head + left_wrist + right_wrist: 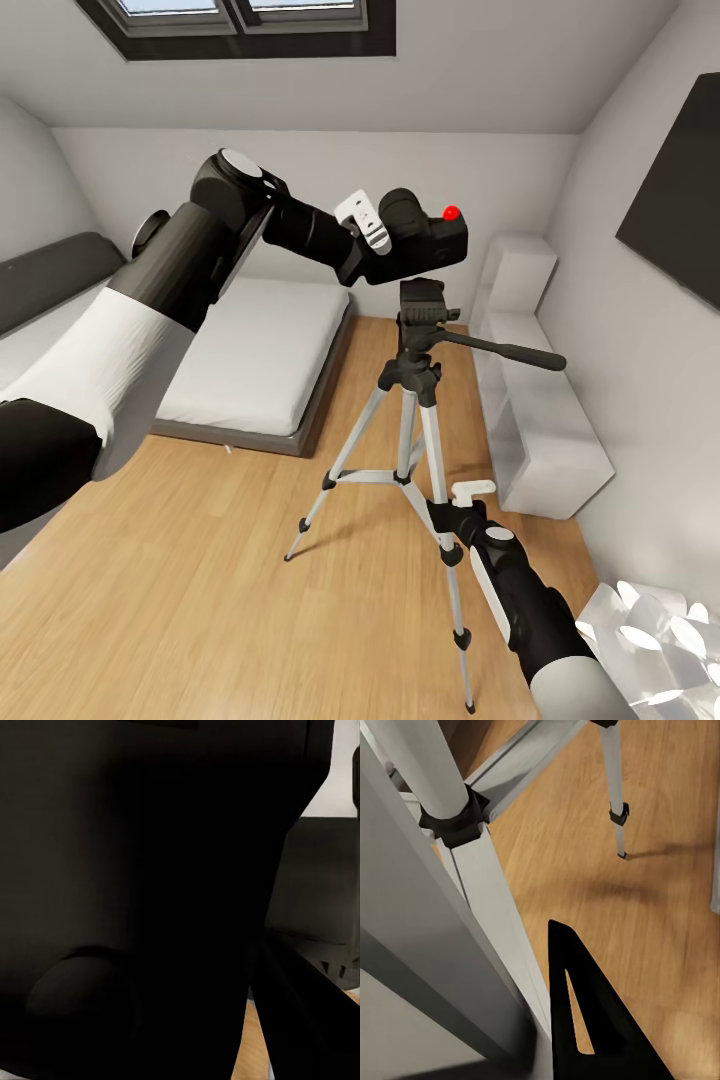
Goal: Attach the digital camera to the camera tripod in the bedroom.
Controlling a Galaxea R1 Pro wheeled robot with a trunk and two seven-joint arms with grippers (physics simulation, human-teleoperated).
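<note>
Just below the left gripper, which is closed around the digital camera, stands the camera tripod head, while the right gripper seems to steady a leg, grip unclear.

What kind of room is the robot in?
Most likely a bedroom: a low dark-framed bed with a white mattress stands on the light wood floor, under a sloped ceiling with a dark-framed skylight.
</note>
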